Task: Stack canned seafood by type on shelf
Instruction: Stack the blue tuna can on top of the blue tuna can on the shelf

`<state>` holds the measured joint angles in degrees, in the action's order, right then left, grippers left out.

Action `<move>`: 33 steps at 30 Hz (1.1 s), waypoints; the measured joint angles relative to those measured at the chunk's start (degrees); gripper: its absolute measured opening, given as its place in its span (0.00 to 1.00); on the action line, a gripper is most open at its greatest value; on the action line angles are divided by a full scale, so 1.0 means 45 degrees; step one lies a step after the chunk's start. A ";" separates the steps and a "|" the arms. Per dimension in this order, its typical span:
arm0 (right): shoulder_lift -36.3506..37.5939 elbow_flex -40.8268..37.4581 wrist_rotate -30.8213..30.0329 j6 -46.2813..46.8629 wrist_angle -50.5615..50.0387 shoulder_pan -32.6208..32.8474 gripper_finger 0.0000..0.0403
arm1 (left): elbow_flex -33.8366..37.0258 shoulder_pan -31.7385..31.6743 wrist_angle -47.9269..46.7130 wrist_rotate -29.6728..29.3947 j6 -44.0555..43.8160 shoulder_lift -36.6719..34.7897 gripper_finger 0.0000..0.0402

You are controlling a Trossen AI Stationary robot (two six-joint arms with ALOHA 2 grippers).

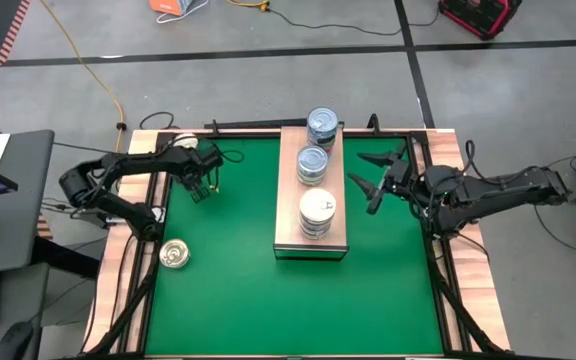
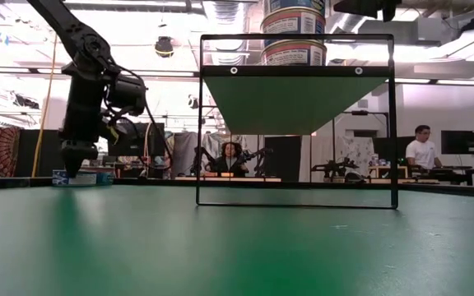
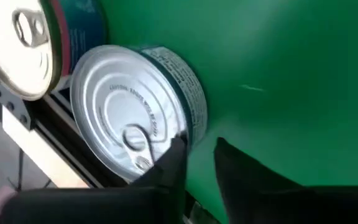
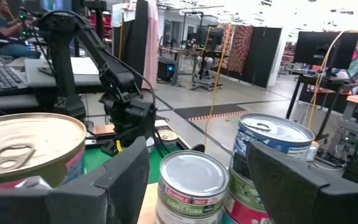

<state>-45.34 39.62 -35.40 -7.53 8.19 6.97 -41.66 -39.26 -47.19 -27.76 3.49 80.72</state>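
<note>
From above, I see the long light-wood shelf block lying on the green-matted counter with three stacks of small round tins on it: blue-silver tops at the far end and middle, a white-topped stack nearest me. A lone gold-topped tin sits at the counter's left edge. My left claw is down at the far-left corner; my right claw hangs spread wide beside the shelf, gripping nothing.

At counter height, the left arm reaches down to the mat by a blue-labelled tin.

Through the left wrist, the silver ring-pull tin lies against the counter's edge rail beside a second, gold-topped tin. One dark fingertip touches its rim; the jaws look nearly pressed together, but I cannot tell whether they pinch the wall. I'd confirm a firm bite before lifting, then raise straight up, clear of the neighbour.

Through the right wrist, the stacks stand just ahead.
</note>
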 joint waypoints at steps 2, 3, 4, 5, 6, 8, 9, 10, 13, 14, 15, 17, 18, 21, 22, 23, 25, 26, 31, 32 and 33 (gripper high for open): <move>0.0000 0.0000 0.0001 0.0000 0.0040 0.0098 0.74 | 0.0042 0.0221 0.0006 0.0274 -0.0020 -0.0018 0.11; 0.0000 0.0000 0.0001 0.0000 0.0074 0.0135 0.74 | 0.0042 0.0358 -0.0007 0.0347 0.0027 -0.0028 0.06; 0.0000 0.0001 0.0002 0.0000 0.0105 0.0135 0.74 | 0.0037 0.0524 -0.0016 0.0495 0.0023 -0.0042 0.03; 0.0000 0.0000 0.0015 0.0013 0.0134 0.0135 0.74 | 0.0037 0.0726 -0.0016 0.0695 -0.0027 -0.0047 0.02; 0.0000 0.0000 0.0015 0.0039 0.0141 0.0135 0.74 | 0.0054 0.0942 0.0008 0.1124 -0.0103 -0.0025 0.02; 0.0000 0.0000 0.0015 0.0104 0.0135 0.0135 0.74 | 0.0096 0.1432 -0.0037 0.1893 -0.0302 0.0033 0.01; 0.0000 0.0000 0.0015 0.0145 0.0128 0.0135 0.74 | 0.0096 0.1707 -0.0086 0.2020 -0.0433 0.0022 0.00; 0.0000 0.0000 0.0015 0.0175 0.0126 0.0130 0.74 | 0.0091 0.1975 -0.0084 0.2126 -0.0603 0.0002 0.00; 0.0000 0.0000 0.0152 0.0365 0.0112 0.0130 0.74 | -0.0058 0.2836 -0.0335 0.1830 -0.1410 0.0016 0.00; 0.0000 0.0000 0.0225 0.0440 0.0112 0.0130 0.74 | -0.0227 0.3108 -0.0465 0.1857 -0.1825 0.0011 0.00; 0.0000 0.0000 0.0239 0.0524 0.0107 0.0130 0.74 | -0.0374 0.3374 -0.0679 0.1868 -0.2170 -0.0002 0.00; 0.0000 0.0000 0.0288 0.0703 0.0099 0.0130 0.74 | -0.0718 0.3909 -0.1215 0.1864 -0.2702 0.0002 0.00; 0.0000 0.0000 0.0339 0.0763 0.0077 0.0130 0.74 | -0.0918 0.4175 -0.1470 0.1864 -0.2910 0.0002 0.00; -0.0005 0.0000 0.0612 0.0995 0.0034 0.0125 0.74 | -0.1758 0.4920 -0.2046 0.2063 -0.3013 0.0002 0.00; -0.0005 0.0000 0.0648 0.1005 0.0034 0.0120 0.74 | -0.2076 0.5137 -0.2163 0.2127 -0.2796 0.0002 0.00; -0.0005 0.0000 0.0681 0.1005 0.0034 0.0120 0.74 | -0.2423 0.5338 -0.2281 0.2050 -0.2573 0.0002 0.00; -0.0005 0.0000 0.0704 0.1005 0.0026 0.0125 0.74 | -0.3114 0.5634 -0.2419 0.1238 -0.2317 -0.0003 0.02; -0.0005 0.0000 0.0762 0.1005 0.0006 0.0125 0.74 | -0.3455 0.5686 -0.2474 0.0678 -0.2248 -0.0003 0.03; -0.0005 0.0000 0.1229 0.1015 -0.0019 0.0125 0.74 | -0.5179 0.4760 -0.2125 -0.0246 -0.0994 -0.0003 0.21; -0.0005 0.0000 0.1239 0.1015 -0.0041 0.0120 0.74 | -0.5417 0.4373 -0.1817 0.0134 -0.0791 -0.0013 0.26; -0.0005 0.0000 0.1244 0.1015 -0.0052 0.0124 0.74 | -0.5581 0.3944 -0.1473 0.0550 -0.0578 -0.0018 0.31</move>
<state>-45.36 39.62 -29.80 -2.96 7.95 7.52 -66.78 -21.51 -53.82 -25.29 0.89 80.64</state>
